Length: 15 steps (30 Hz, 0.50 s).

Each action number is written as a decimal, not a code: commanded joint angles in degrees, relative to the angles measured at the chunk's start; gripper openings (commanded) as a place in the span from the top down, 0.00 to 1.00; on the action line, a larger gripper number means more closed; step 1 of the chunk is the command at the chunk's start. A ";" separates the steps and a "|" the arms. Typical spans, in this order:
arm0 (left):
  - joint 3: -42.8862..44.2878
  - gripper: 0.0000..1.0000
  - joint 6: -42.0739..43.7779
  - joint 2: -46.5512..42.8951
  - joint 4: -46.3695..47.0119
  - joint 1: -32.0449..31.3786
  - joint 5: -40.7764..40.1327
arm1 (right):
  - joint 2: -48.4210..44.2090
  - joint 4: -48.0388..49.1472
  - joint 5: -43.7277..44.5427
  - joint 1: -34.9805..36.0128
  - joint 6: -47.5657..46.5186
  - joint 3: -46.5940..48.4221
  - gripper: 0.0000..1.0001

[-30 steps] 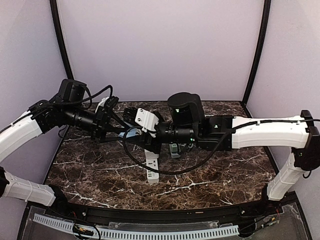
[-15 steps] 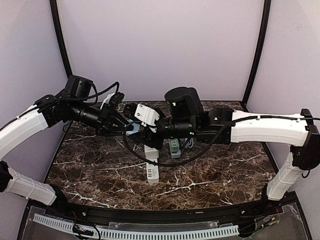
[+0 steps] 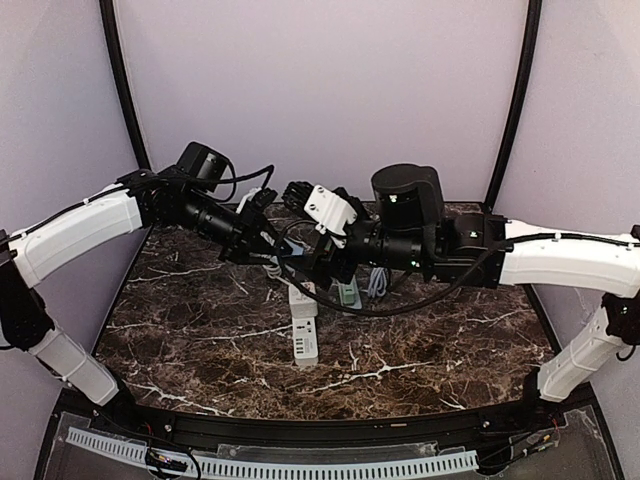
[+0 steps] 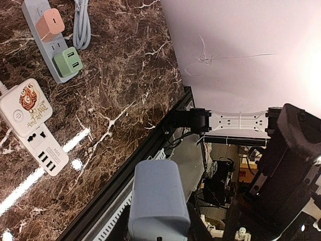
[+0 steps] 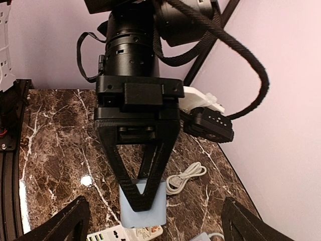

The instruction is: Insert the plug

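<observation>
The plug (image 5: 145, 216), a pale blue-grey block, hangs in the air over the far middle of the table (image 3: 200, 340), just above the far end of the white power strip (image 3: 303, 325). It has just changed hands. A second ago the right gripper (image 5: 160, 221) was pinching it while the left stood half spread. Now the left gripper (image 5: 142, 198) is clamped narrow on the plug's upper end, and the right one's fingers (image 5: 70, 221) have sprung wide, sitting out at the corners of its own view with the plug between them.

So the handover looks done, and the left arm carries the plug from here on. From its wrist camera I see the plug's body (image 4: 158, 201) close up, and beyond it the white strip's free socket (image 4: 32, 143). The grey strip (image 4: 52, 45) farther off already holds an orange adapter (image 4: 50, 21) and a green one (image 4: 67, 61).

I can't see the pins — I'd check their orientation before lowering. The right arm should back away first.
</observation>
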 commanded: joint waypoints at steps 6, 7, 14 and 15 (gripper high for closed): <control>11.89 0.99 6.03 9.44 -12.05 -0.16 -5.83 | -6.11 -3.96 14.09 -3.63 8.88 -3.05 0.01; 12.73 0.99 6.18 10.97 -12.97 -0.19 -6.62 | -6.52 -5.96 14.06 -4.62 10.81 -2.79 0.01; 18.51 0.99 5.28 16.43 -19.25 -0.25 -13.60 | -9.15 -16.54 12.55 -12.31 19.07 -1.45 0.01; 18.46 0.99 4.84 16.57 -19.23 -0.28 -14.06 | -9.44 -17.90 11.91 -13.40 19.13 -1.32 0.01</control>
